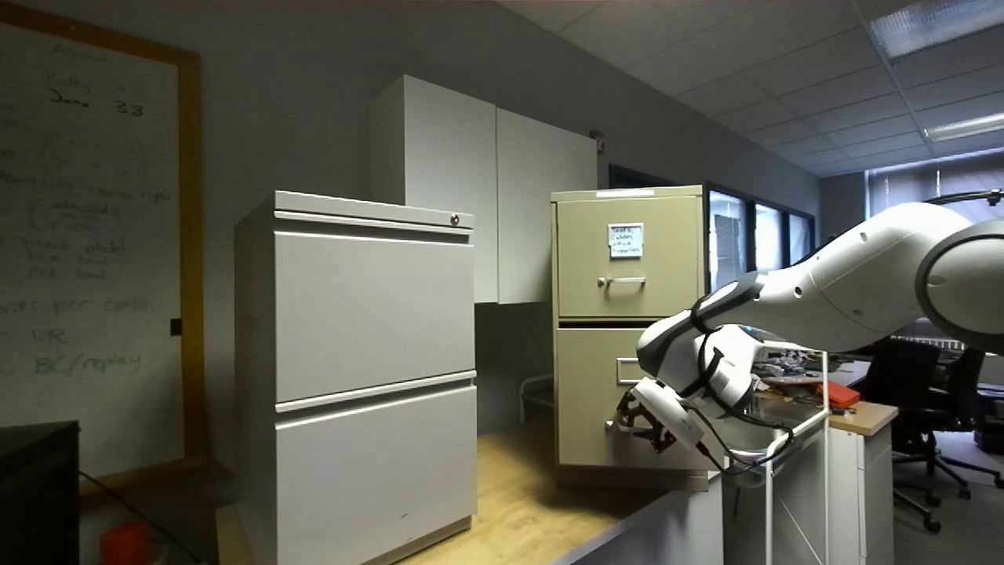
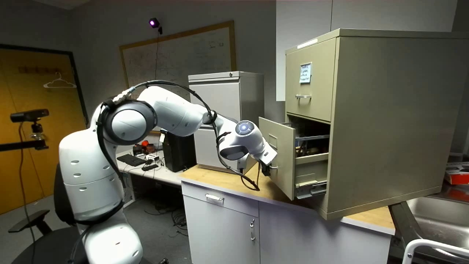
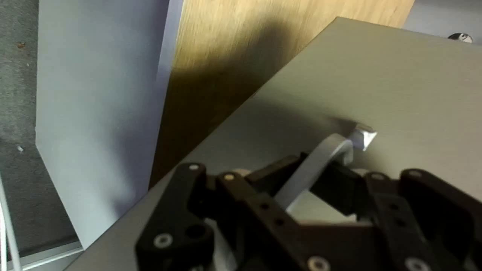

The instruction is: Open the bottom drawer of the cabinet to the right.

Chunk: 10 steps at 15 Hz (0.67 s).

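Note:
The cabinet, tall and tan-beige, stands on the counter in both exterior views (image 1: 630, 196) (image 2: 388, 121). Its top drawer is shut and bears a white paper sheet. The bottom drawer (image 2: 285, 154) is pulled out well past the cabinet face, with its dark inside and a metal rail showing; its front also shows in an exterior view (image 1: 584, 392) and the wrist view (image 3: 406, 86). My gripper (image 2: 267, 168), also in an exterior view (image 1: 631, 428) and the wrist view (image 3: 316, 162), is shut on the drawer's silver pull (image 3: 333, 143). The arm hides part of the drawer front.
A light-grey two-drawer cabinet (image 1: 376, 314) (image 2: 214, 95) stands on the same wooden counter (image 1: 510, 502) (image 2: 227, 178). White cupboards (image 1: 541, 180) hang behind. A sink (image 2: 436, 216) and a white rail (image 2: 436, 245) lie beyond the tan cabinet. The counter edge shows below the drawer (image 3: 169, 60).

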{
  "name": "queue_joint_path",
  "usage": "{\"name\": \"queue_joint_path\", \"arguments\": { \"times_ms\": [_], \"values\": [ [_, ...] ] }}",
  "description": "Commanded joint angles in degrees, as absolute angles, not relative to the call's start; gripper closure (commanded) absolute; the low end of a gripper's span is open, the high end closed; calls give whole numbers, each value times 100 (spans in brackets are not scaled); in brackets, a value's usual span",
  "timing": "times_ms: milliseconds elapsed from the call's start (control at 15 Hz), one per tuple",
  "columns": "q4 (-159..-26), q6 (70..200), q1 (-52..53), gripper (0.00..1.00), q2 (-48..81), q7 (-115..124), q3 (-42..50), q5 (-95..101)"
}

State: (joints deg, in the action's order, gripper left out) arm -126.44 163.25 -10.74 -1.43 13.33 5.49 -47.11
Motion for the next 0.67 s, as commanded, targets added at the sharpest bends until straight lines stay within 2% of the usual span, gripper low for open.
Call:
{"name": "queue_joint_path", "arguments": {
  "times_ms": [0,600],
  "values": [
    [-13463,16093,-851,97,-796,1269,301,-4481],
    [-14423,16536,-414,97,-1561,1785,212,-4304]
  ]
}}
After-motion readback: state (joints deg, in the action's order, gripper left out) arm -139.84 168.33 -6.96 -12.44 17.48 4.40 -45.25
